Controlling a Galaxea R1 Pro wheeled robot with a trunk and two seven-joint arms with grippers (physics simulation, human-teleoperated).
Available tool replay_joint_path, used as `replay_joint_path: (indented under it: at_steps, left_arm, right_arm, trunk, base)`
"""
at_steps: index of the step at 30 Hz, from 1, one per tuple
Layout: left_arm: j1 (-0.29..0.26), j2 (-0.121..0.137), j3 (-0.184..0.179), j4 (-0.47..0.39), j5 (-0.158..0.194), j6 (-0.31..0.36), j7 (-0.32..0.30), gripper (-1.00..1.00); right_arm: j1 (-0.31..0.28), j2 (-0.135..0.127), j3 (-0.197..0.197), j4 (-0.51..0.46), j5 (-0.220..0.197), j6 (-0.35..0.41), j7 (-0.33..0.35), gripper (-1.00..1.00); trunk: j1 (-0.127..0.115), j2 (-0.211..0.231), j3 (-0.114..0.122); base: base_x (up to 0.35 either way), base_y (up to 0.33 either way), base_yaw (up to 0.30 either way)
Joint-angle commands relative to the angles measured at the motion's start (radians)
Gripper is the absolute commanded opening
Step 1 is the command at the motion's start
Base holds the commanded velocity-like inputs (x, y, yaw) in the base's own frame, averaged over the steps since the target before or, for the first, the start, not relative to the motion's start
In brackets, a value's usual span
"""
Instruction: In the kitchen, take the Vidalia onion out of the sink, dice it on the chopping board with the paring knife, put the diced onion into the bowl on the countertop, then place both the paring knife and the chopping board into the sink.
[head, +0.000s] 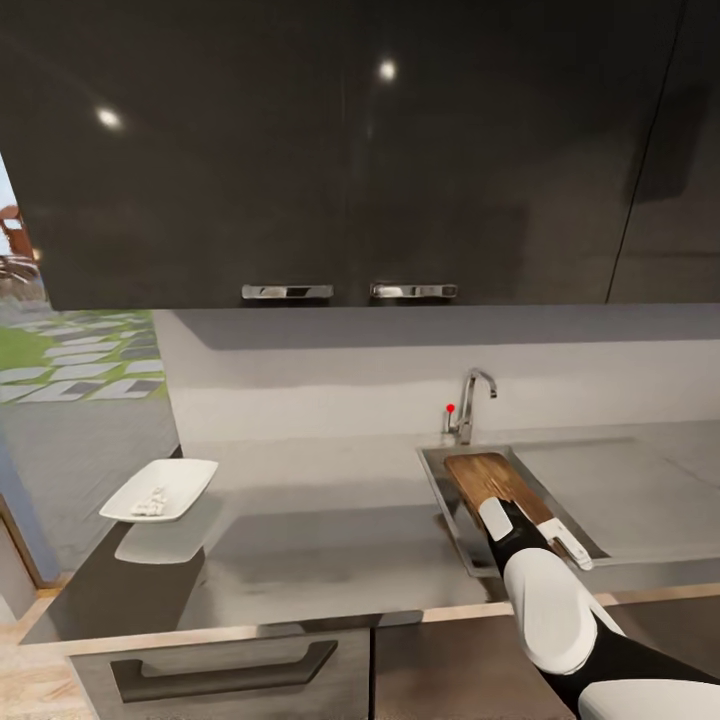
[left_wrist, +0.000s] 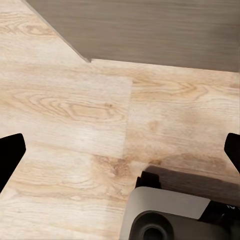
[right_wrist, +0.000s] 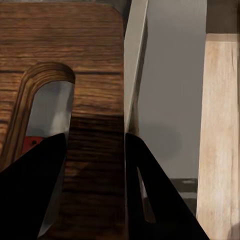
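The dark-brown chopping board (head: 492, 476) leans tilted inside the sink (head: 436, 470), under the chrome tap (head: 472, 398). My right gripper (head: 498, 510) is shut on the board's near end. In the right wrist view the board (right_wrist: 95, 90) sits clamped between the black fingers (right_wrist: 30, 195). A red patch (right_wrist: 33, 142) shows through the board's handle slot and may be the paring knife's handle; its blade is hidden. The white bowl (head: 190, 475) stands at the left of the countertop (head: 320, 540) with pale diced onion (head: 152, 503) in it. My left gripper (left_wrist: 120, 152) hangs open over the floor.
Dark wall cabinets (head: 340, 150) hang above the worktop. A flat grey drainboard (head: 620, 490) lies right of the sink. A drawer with a handle (head: 225, 670) sits under the counter's front edge. The left wrist view shows light wood floor (left_wrist: 75, 110) and the robot's base (left_wrist: 170, 215).
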Motion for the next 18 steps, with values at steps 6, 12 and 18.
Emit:
replay_joint_path:
  at_steps: [6,12,18]
  left_arm:
    - [-0.002,0.000,-0.008,0.004,0.009,-0.006,0.000,1.00]
    - [-0.002,0.000,-0.008,0.004,0.009,0.004,-0.001,1.00]
    - [-0.002,0.000,-0.008,0.004,0.009,0.005,-0.002,1.00]
  right_arm:
    - [-0.001,-0.003,-0.002,0.001,-0.004,-0.005,0.001,-1.00]
    - [-0.001,-0.002,0.000,0.002,-0.003,-0.005,0.001,-1.00]
    - [-0.001,-0.002,0.001,0.003,-0.003,-0.005,0.001,-1.00]
  trunk:
    - [0.000,-0.002,-0.011]
    - [0.000,-0.002,-0.017]
    - [0.000,-0.002,-0.017]
  base:
    - [0.000,0.000,0.000]
    - [0.000,0.000,0.000]
    - [0.132,0.000,0.000]
